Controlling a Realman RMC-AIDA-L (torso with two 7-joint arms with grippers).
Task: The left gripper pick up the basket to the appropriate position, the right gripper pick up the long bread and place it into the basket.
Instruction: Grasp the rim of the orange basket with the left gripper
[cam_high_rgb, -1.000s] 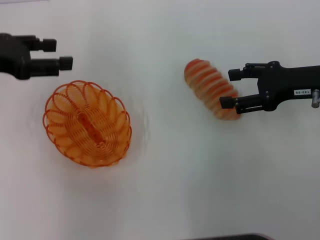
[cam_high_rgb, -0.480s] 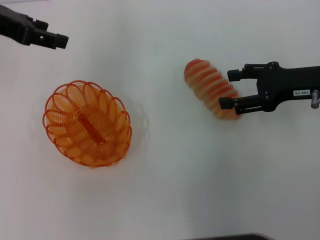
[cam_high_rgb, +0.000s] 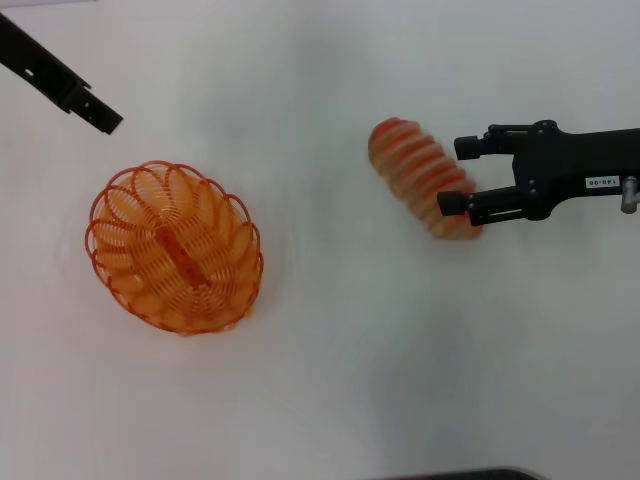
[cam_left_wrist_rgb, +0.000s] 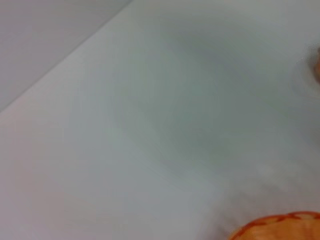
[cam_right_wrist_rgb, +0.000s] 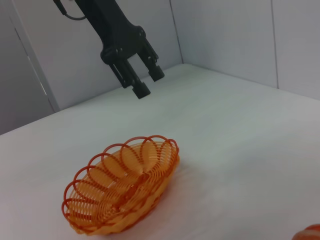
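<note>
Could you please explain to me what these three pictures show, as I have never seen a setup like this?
This is a two-armed robot, and each picture comes from a different camera. The head view looks down on a white table. On it sit an orange wire basket, which is empty, and a striped toy loaf, the long bread. The right gripper, black with a small white label, has its open fingers above the table, near the loaf's end. The left gripper hangs above the table beyond the basket, open and holding nothing. The right wrist view looks across the table at the basket and the other arm's gripper. The left wrist view shows mostly bare table, with the basket's rim at one edge.
</note>
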